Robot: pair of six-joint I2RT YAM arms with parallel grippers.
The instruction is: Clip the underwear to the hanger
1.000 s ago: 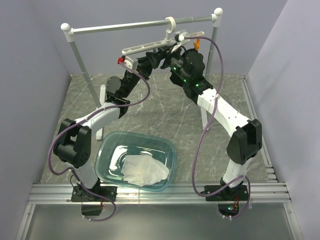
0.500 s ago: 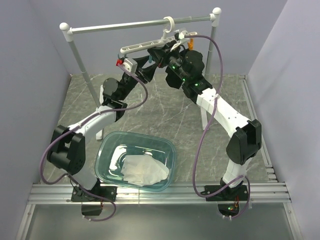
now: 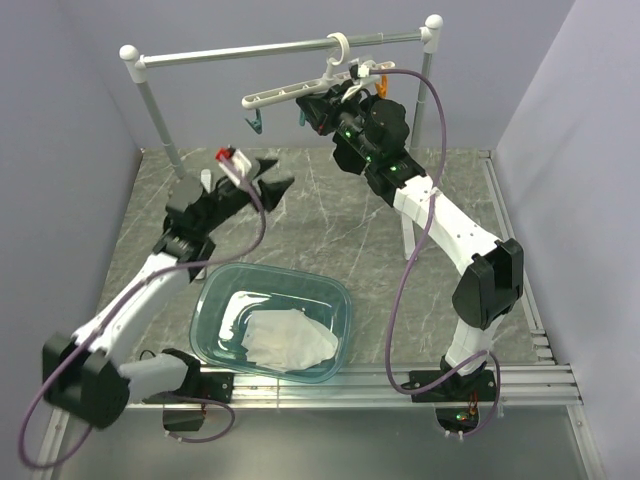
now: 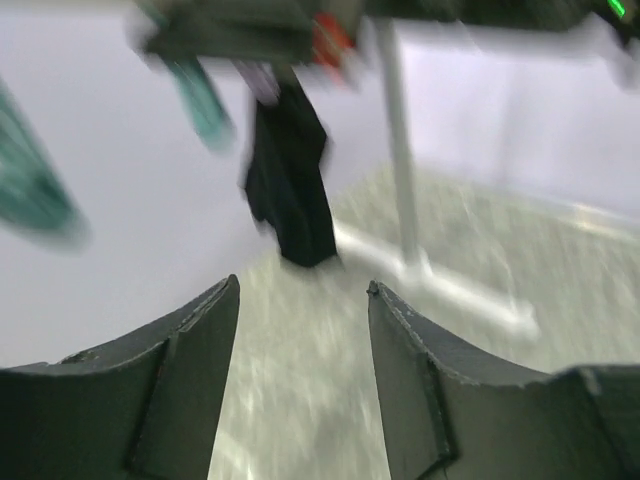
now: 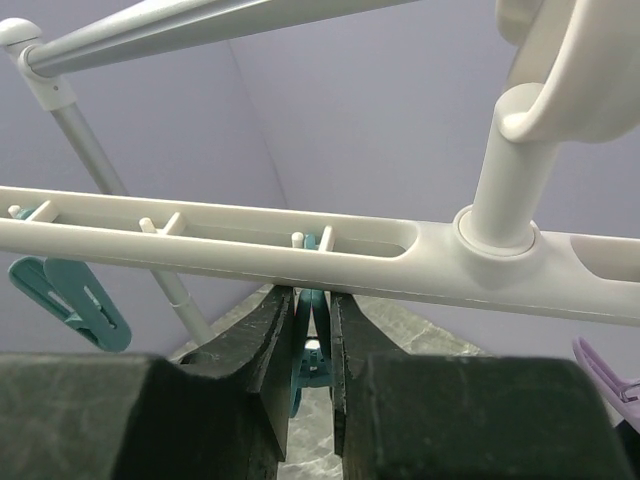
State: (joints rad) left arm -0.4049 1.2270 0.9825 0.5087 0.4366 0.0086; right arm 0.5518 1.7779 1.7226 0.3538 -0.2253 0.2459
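The underwear (image 3: 290, 340) is lying crumpled in a see-through tub (image 3: 215, 290) on the worktop, near the arms' bases and not yet clipped. The left hand (image 3: 272, 178) is hanging above the worktop with its fingers wide apart and nothing in them. The underwear is sitting lower down and closer to the bases than this hand, so this free hand is likely the one to go and get it. The hanger (image 3: 290, 93) is dangling from the grey rail (image 3: 240, 50), its long bar running side to side. The right hand (image 5: 310, 300) is staying up there, squeezing a teal peg (image 5: 312, 355) between nearly closed fingers. Half a second ago the left hand was up by the hanger; now it is dropping away towards the tub.
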